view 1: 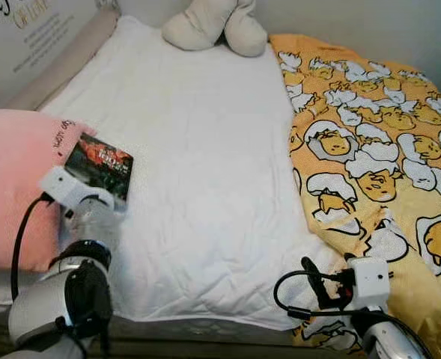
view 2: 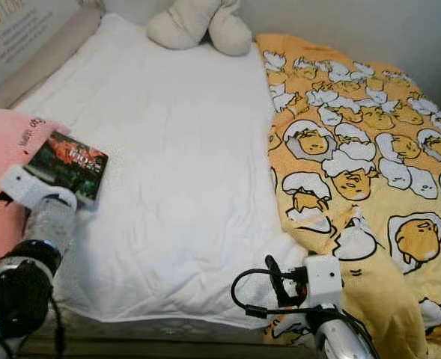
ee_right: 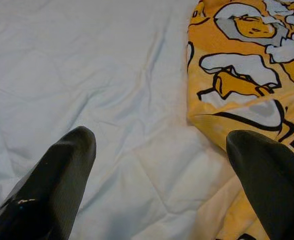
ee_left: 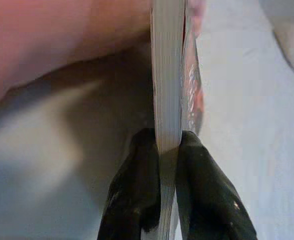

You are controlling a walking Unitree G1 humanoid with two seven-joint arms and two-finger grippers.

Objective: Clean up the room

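White quilted bed cover takes up most of the scene, grey wall behind. Book, dark cover with red picture and pale title lettering too small to read, sits at the bed's left side against a pink pillow. Left tool is pinching it: left wrist view shows both black fingers pressed on the page edge and cover, one each side, book seen edge-on with grey page block; the eye views give only the cover face and the white wrist housing below it. Pink pillow carries small dark writing near its edge, unreadable.

Right tool hangs over the bed's near edge, fingers spread wide and holding nothing; right wrist view puts it above the seam where white cover meets the yellow blanket. Blanket is printed with a lazy egg-yolk cartoon pattern, bunched over the bed's right side. Beige plush toy lies at the far end. Headboard at upper left has gold lettering, cropped, plus smaller text too fine to read.
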